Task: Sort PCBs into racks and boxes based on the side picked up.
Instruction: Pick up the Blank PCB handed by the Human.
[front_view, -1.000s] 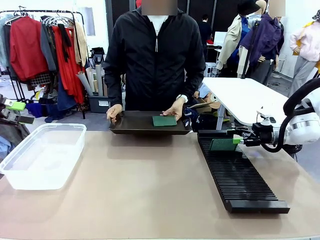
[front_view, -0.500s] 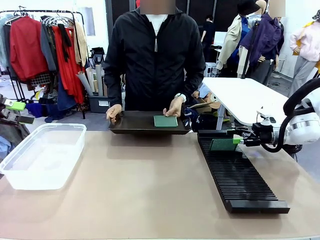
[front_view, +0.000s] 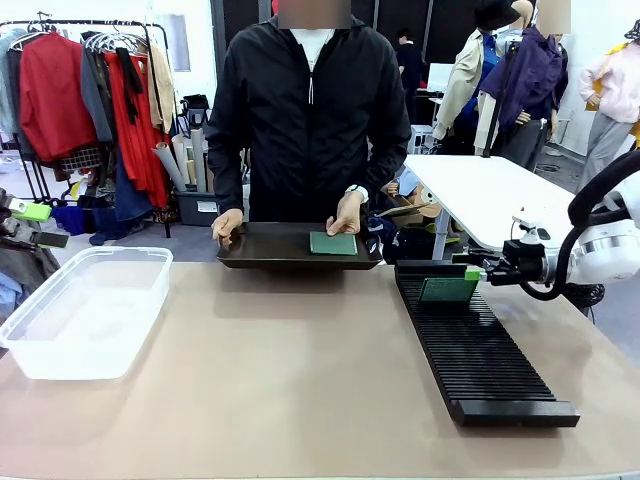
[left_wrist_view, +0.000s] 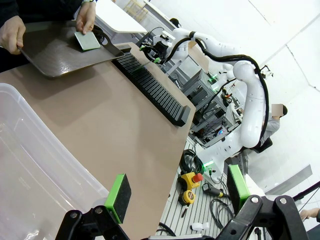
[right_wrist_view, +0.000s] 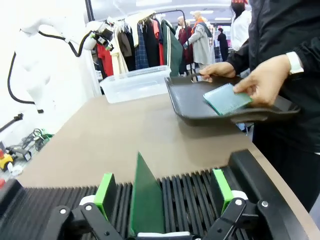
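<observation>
Right gripper (right_wrist_view: 163, 187), fingers wide apart, straddles a PCB (right_wrist_view: 146, 200) standing upright in a rack (front_view: 480, 350) slot at bottom centre, backing away and rising. A hand (front_view: 348, 215) steadies the next PCB (front_view: 332, 243) on the tray (front_view: 270, 250), upper centre. Left gripper (left_wrist_view: 177, 192), fingers apart, hovers by the box (left_wrist_view: 30, 150).

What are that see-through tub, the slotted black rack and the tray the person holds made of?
The tub looks like translucent, faintly frosted plastic: the table shows through its walls. The rack appears matte black plastic, though coated metal is possible; it barely shines. The tray seems dark plastic with a semi-gloss face that catches soft light.
</observation>
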